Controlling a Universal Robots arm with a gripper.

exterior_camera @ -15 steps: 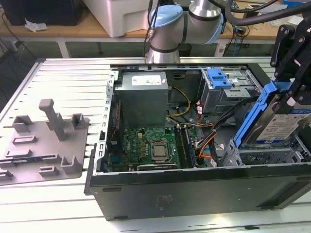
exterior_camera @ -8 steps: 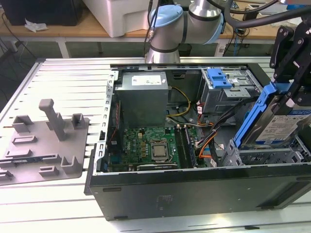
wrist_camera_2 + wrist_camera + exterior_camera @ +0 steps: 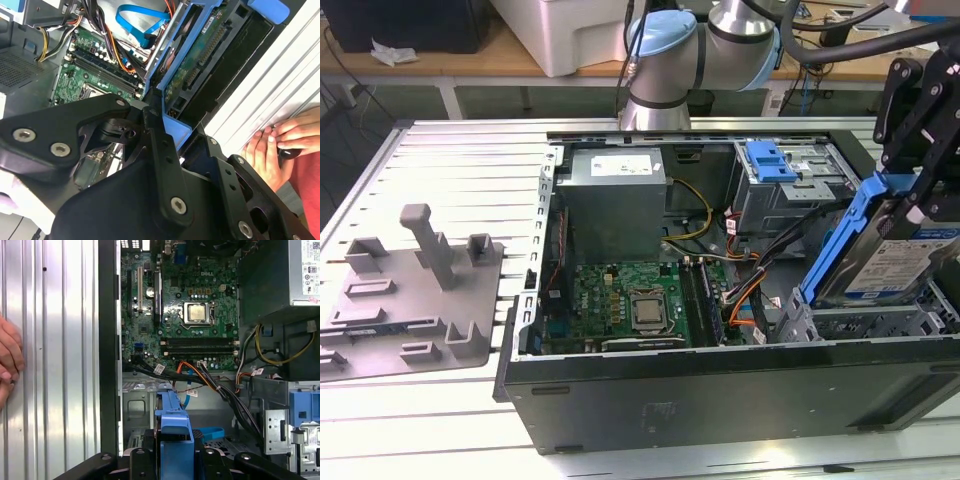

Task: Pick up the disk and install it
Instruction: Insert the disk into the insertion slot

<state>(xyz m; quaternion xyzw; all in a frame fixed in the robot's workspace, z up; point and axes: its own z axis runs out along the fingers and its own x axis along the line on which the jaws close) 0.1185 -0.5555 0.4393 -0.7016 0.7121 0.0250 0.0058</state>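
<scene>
My claw [image 3: 918, 190] pinches the disk [image 3: 895, 262] by its blue carrier — tilted, lower end at the drive cage [image 3: 860, 325] of the open computer case [image 3: 720, 400] on the table [image 3: 450, 160].

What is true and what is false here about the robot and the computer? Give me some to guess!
1. The tool holds the disk. True.
2. The disk lies flat in its bay. False: it hangs tilted above the bay, at the exterior view's right.
3. A hand rests on the table beside the case. True.
4. The case is closed with a lid. False: it is open, and the green board shows inside.
</scene>
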